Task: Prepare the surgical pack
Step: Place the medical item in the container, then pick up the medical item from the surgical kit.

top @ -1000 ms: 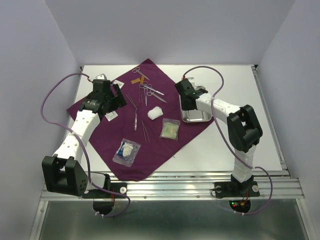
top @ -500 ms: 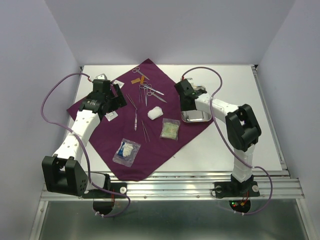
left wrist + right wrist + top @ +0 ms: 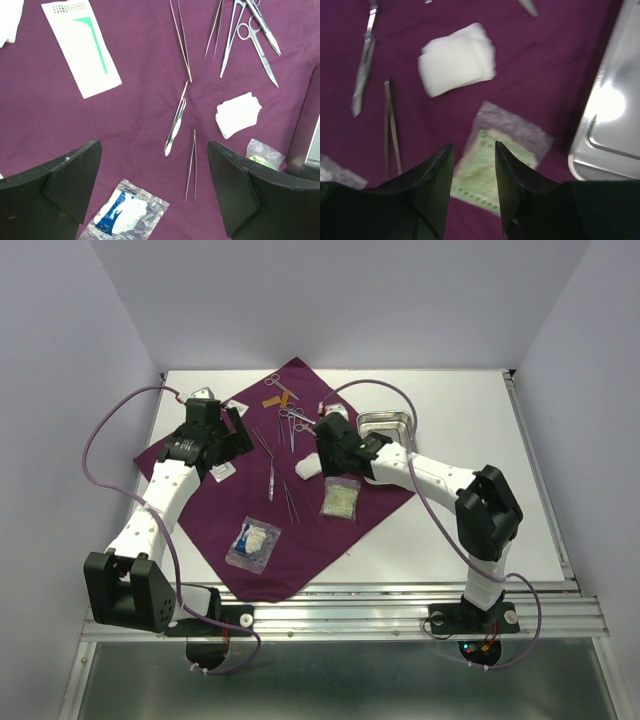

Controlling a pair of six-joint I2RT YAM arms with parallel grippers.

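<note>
Pack barely begun; the visible part of the steel tray [image 3: 605, 115] shows nothing in it.
Right fingers [image 3: 432, 190] slightly apart, empty; green packet [image 3: 487, 150] just beyond their tips, gauze pad [image 3: 457, 59] farther ahead, tray to their right. Left fingers [image 3: 70, 180] wide apart, empty; scissors [image 3: 255, 30] and tweezers [image 3: 180, 40] ahead on cloth [image 3: 125, 120].

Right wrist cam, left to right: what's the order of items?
flat steel instrument → tweezers → white gauze pad → steel tray. Skipped: green packet, which overlaps the gauze sideways.
</note>
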